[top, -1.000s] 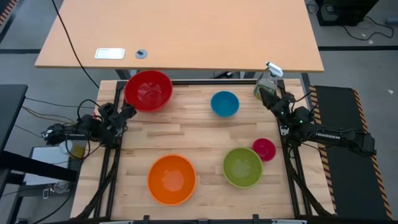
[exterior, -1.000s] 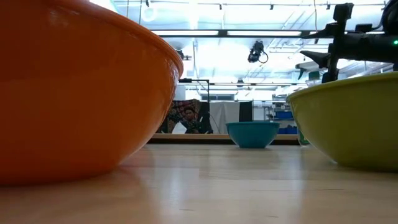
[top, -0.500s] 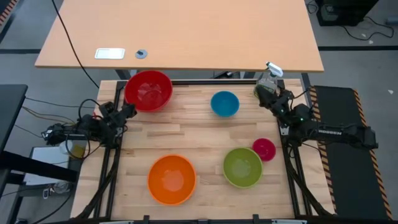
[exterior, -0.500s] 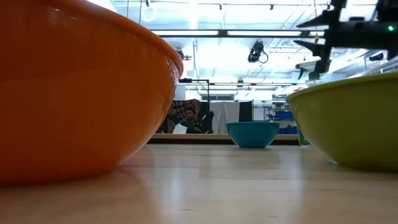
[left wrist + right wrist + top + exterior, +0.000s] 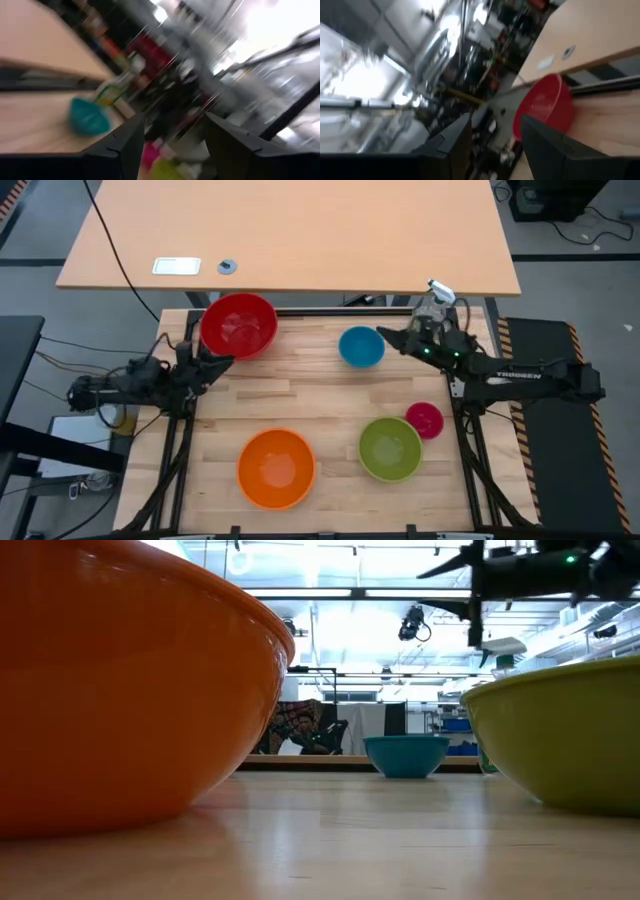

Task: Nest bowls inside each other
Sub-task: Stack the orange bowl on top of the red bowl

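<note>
Five bowls rest upright on their bases on the wooden table: red (image 5: 238, 325) far left, blue (image 5: 361, 347) far centre, pink (image 5: 425, 420) right, green (image 5: 390, 448) beside the pink one, and orange (image 5: 276, 468) near centre. My left gripper (image 5: 226, 361) hovers open at the left edge, just near of the red bowl. My right gripper (image 5: 385, 336) hovers open in the air right of the blue bowl, pointing toward the table's left. The right wrist view shows the red bowl (image 5: 545, 107) beyond my right gripper (image 5: 495, 117). My left gripper (image 5: 174, 117) faces the blue bowl (image 5: 87, 117).
A clear spray bottle (image 5: 432, 305) stands at the far right corner, behind my right arm. A larger tan table (image 5: 290, 240) lies beyond the far edge. In the low view the orange bowl (image 5: 120, 690) and green bowl (image 5: 560, 730) fill the sides, with the blue bowl (image 5: 405, 755) between them.
My right gripper has risen and swung from beside the spray bottle toward the table's left, ending near the blue bowl, tipping up to about level. My left gripper has tipped up from slanting down to about level. No bowl has moved.
</note>
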